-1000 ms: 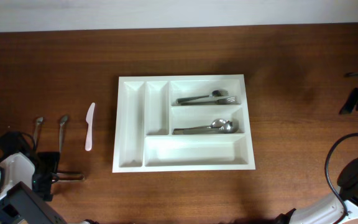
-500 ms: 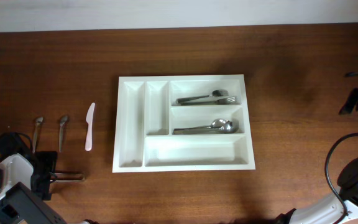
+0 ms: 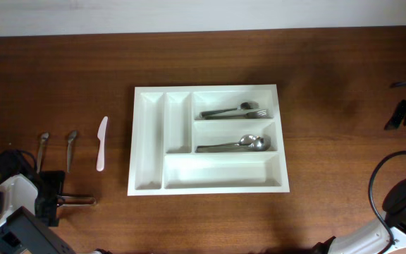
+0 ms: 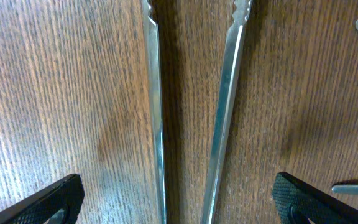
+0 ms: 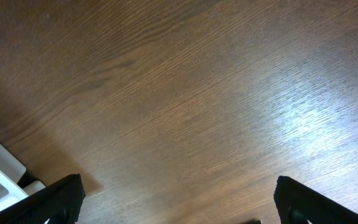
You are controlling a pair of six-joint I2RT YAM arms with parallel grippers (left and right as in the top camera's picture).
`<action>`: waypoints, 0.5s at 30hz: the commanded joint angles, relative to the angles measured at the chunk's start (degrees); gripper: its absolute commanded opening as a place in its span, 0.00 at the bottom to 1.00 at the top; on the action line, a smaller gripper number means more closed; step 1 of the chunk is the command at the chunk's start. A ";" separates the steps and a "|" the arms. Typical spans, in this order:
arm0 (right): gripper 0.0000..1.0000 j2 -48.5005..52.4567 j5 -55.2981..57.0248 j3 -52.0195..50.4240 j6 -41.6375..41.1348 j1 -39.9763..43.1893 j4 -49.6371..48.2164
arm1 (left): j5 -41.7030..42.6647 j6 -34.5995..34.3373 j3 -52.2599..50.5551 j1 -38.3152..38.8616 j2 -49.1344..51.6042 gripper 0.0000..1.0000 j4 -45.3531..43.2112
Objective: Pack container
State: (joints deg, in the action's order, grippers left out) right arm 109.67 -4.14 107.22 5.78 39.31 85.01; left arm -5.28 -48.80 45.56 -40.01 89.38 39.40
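Tray (image 3: 134,141) sits mid-table (image 3: 330,85), flat, long side across my overhead view. Top long slot has a fork (image 3: 254,113) plus another metal piece I can't identify. The middle long slot holds the spoons (image 3: 249,143).

A white knife (image 3: 101,143) lies on the wood left of the tray, apart from it. Further left are a utensil (image 3: 70,147) and a second utensil (image 3: 42,149), side by side and not touching.

Left gripper (image 4: 179,202) is at the near-left corner, jaws wide, holding nothing. On the left wrist view both arms of a pair of tongs run between its fingertips (image 4: 51,199). A metal piece (image 3: 82,200) lies just beside it.

Right gripper (image 5: 179,202) is also spread wide, holding nothing, over bare wood, well away from the tray.
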 commanded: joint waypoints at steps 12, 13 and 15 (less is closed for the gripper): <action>0.99 -0.92 -0.35 -0.17 -0.72 0.31 -0.09 | 5.51 -1.31 -0.52 -0.28 2.49 0.99 1.29; 0.99 -0.92 -0.35 -0.17 -0.70 0.31 -0.09 | 5.25 -1.31 -0.52 -0.28 3.04 0.99 1.57; 0.99 -0.92 -0.35 -0.17 -0.70 0.31 -0.09 | 4.70 -1.29 -0.55 -0.28 3.98 0.99 1.62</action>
State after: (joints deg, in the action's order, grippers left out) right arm 109.67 -4.14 107.22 5.72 39.31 85.01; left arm -0.80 -49.32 45.56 -40.01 91.66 40.80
